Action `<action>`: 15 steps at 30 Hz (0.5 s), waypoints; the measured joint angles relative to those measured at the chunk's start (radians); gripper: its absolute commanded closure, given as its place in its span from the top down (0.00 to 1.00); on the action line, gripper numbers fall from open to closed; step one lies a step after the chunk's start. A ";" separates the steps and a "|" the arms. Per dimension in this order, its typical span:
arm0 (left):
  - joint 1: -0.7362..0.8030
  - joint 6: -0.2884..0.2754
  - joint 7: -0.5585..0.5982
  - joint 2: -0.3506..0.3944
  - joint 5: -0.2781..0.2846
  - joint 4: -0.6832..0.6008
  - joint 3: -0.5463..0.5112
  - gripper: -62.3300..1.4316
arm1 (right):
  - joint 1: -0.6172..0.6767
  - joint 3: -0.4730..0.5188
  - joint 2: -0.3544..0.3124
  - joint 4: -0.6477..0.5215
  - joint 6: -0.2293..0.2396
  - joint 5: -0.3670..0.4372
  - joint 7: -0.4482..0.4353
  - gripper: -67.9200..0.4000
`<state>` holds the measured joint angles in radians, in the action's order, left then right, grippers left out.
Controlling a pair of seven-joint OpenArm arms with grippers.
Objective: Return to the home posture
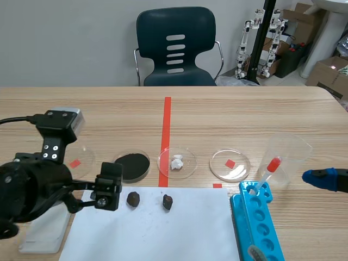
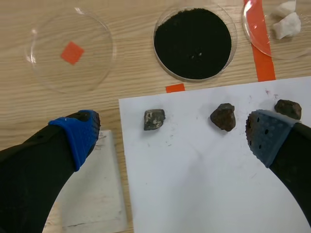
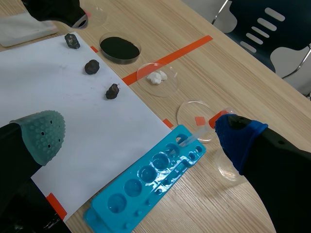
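Wooden table [image 1: 261, 109] with orange-red tape marks, seen from between the arms. At the near edge lie a white paper sheet [image 1: 179, 228], a white slab [image 1: 43, 236] on its left and a blue tube rack [image 1: 261, 228] on its right.

The left gripper [image 2: 172, 133] hangs low over the sheet's left far corner, jaws spread wide and holding nothing; one finger is above the slab, the other above the sheet. The right gripper [image 3: 141, 133] is well above the table's right side, one finger on either side of the rack, jaws likewise spread and empty.

Three dark stones lie in a row along the sheet's far edge: left stone [image 2: 154, 119], middle stone [image 2: 223, 116], right stone [image 2: 287, 108]. A red-capped dropper [image 1: 266, 176] stands tilted at the rack's far end, just beside a clear plastic beaker [image 1: 288, 155].

Beyond the sheet, four petri dishes stand in a line, from left to right: empty dish [image 1: 81, 160], black-powder dish [image 1: 132, 165], white-lump dish [image 1: 176, 162], second empty dish [image 1: 230, 165].

Behind the table are a dark chair [image 1: 175, 46], small white robots [image 1: 263, 41] and cardboard boxes [image 1: 329, 70].
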<state>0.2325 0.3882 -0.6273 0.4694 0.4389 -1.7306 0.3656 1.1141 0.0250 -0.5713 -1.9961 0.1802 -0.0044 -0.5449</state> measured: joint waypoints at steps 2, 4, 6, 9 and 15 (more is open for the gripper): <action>0.066 -0.094 0.075 0.005 -0.001 -0.020 -0.063 1.00 | 0.000 0.000 0.000 0.000 0.000 0.000 0.000 0.96; 0.130 -0.185 0.146 0.004 -0.003 -0.042 -0.123 1.00 | 0.000 0.000 0.000 0.000 0.000 0.000 0.000 0.96; 0.191 -0.264 0.203 0.004 -0.004 -0.070 -0.177 1.00 | 0.000 0.000 0.000 0.000 0.000 0.000 0.000 0.96; 0.274 -0.357 0.294 0.002 -0.004 -0.105 -0.247 1.00 | 0.000 0.000 0.000 0.000 0.000 0.000 0.000 0.96; 0.437 -0.474 0.458 0.002 -0.007 -0.187 -0.339 1.00 | 0.000 0.000 0.000 0.000 0.000 0.000 0.000 0.96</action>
<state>0.6693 -0.0860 -0.1696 0.4709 0.4316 -1.9179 0.0269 1.1141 0.0250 -0.5713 -1.9961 0.1799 -0.0044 -0.5449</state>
